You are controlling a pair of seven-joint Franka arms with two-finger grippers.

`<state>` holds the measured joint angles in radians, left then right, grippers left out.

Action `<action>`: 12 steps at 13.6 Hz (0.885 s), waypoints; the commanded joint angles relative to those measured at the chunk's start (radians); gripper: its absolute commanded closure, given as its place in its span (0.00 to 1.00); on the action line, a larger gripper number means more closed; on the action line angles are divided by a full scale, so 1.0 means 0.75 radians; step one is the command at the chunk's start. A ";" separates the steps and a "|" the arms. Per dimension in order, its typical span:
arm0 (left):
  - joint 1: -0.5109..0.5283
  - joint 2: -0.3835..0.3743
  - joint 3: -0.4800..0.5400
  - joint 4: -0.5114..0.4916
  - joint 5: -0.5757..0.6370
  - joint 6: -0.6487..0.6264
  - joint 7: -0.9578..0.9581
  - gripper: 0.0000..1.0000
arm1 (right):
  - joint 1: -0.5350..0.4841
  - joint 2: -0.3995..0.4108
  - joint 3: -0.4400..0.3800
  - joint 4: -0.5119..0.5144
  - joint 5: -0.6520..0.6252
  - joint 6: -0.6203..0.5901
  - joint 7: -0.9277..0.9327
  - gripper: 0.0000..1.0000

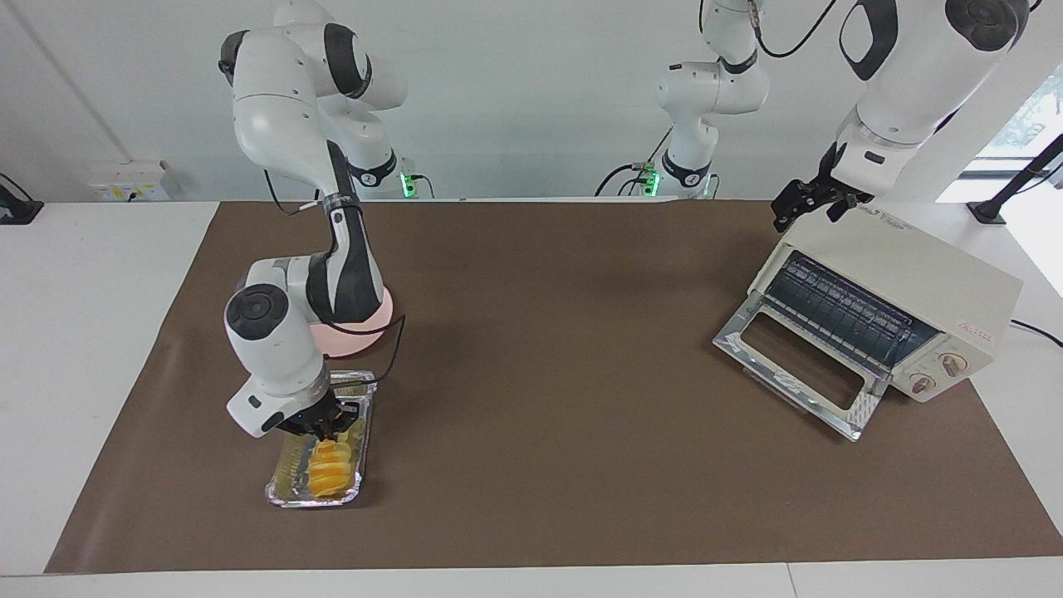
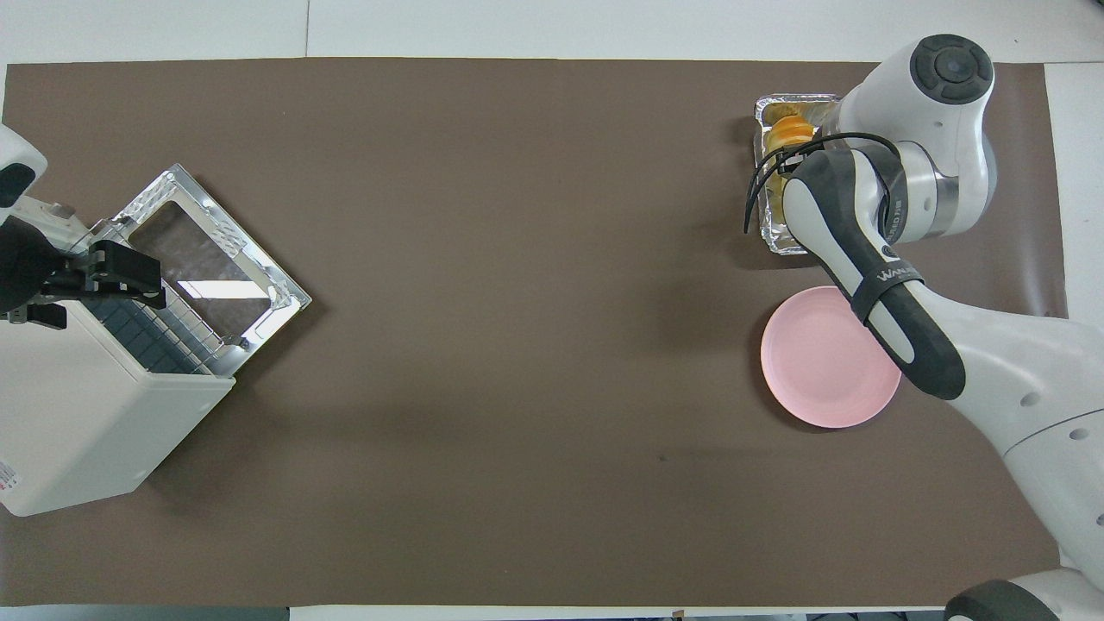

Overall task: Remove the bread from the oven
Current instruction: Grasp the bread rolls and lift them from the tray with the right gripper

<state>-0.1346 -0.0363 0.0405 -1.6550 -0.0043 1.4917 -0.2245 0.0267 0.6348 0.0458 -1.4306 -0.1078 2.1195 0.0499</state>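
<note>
The bread [image 1: 326, 469], a small ridged orange-yellow loaf, lies in a crinkled foil tray [image 1: 286, 477] at the right arm's end of the table. In the overhead view the bread [image 2: 792, 131] shows partly under the arm. My right gripper [image 1: 330, 432] is down at the end of the bread nearer to the robots; whether it holds the bread is not visible. The cream-white oven [image 1: 913, 274] stands at the left arm's end, its glass door [image 1: 797, 370] dropped open. No bread shows on its wire rack [image 1: 839, 311]. My left gripper [image 1: 810, 203] hovers over the oven's top edge.
A round pink plate [image 2: 828, 358] lies nearer to the robots than the foil tray [image 2: 798, 102], mostly hidden by the right arm in the facing view. The oven [image 2: 86, 405] and its open door [image 2: 207, 259] take up the left arm's end. A brown mat [image 1: 548, 374] covers the table.
</note>
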 commanded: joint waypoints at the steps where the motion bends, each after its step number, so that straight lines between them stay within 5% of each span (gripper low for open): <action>1: 0.018 -0.021 -0.005 -0.006 -0.029 0.009 0.013 0.00 | -0.017 -0.020 0.021 0.107 -0.026 -0.205 0.003 1.00; 7: 0.018 -0.021 -0.005 -0.008 -0.029 0.009 0.011 0.00 | -0.005 -0.261 0.025 0.035 -0.002 -0.459 0.001 1.00; 12: 0.018 -0.023 -0.005 -0.008 -0.029 0.005 0.011 0.00 | -0.027 -0.731 0.023 -0.592 0.123 -0.319 0.007 1.00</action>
<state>-0.1346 -0.0377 0.0407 -1.6547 -0.0051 1.4931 -0.2245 0.0304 0.2657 0.0548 -1.6051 -0.0402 1.7717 0.0497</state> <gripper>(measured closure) 0.000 0.916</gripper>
